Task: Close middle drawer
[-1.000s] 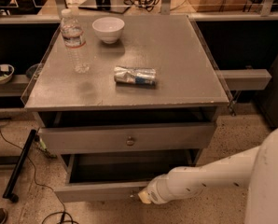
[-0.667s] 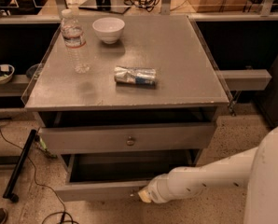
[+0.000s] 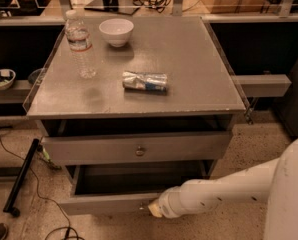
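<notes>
The middle drawer point(image 3: 104, 203) is the lower of the two grey drawers that show. It stands pulled out well past the drawer above it, and its bare grey inside point(image 3: 139, 176) is open to view. My gripper point(image 3: 153, 209) is at the end of the white arm point(image 3: 224, 191), which comes in from the lower right. It sits right at the centre of the drawer's low front panel, where the knob is. The gripper tip hides the point of contact.
The taller-fronted drawer point(image 3: 89, 150) above, with its round knob point(image 3: 140, 150), stands slightly out. On the cabinet top point(image 3: 189, 69) are a water bottle point(image 3: 80, 44), a white bowl point(image 3: 116, 31) and a crushed can point(image 3: 145, 81). Cables and a black bar point(image 3: 21, 176) lie on the floor at left.
</notes>
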Motion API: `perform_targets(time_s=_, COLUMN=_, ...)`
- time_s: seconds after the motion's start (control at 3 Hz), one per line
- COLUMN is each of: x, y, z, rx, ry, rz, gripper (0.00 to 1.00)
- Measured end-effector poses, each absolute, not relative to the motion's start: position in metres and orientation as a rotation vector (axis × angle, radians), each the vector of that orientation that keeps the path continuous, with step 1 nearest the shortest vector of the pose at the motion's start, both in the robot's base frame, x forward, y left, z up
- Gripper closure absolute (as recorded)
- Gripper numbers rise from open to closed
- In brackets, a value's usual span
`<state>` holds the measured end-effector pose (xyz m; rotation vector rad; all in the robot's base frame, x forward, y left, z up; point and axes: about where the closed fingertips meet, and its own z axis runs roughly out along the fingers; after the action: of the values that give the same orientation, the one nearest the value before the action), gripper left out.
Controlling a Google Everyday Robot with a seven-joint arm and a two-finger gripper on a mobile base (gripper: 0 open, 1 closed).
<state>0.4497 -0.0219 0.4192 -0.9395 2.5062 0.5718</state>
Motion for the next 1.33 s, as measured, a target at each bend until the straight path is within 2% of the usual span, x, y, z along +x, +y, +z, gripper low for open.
perform_targets(time_s=1.33, x=0.4557, y=-0.0198, z=0.4236, rx=-0.905, ry=2.492, rz=0.566, gripper=1.0)
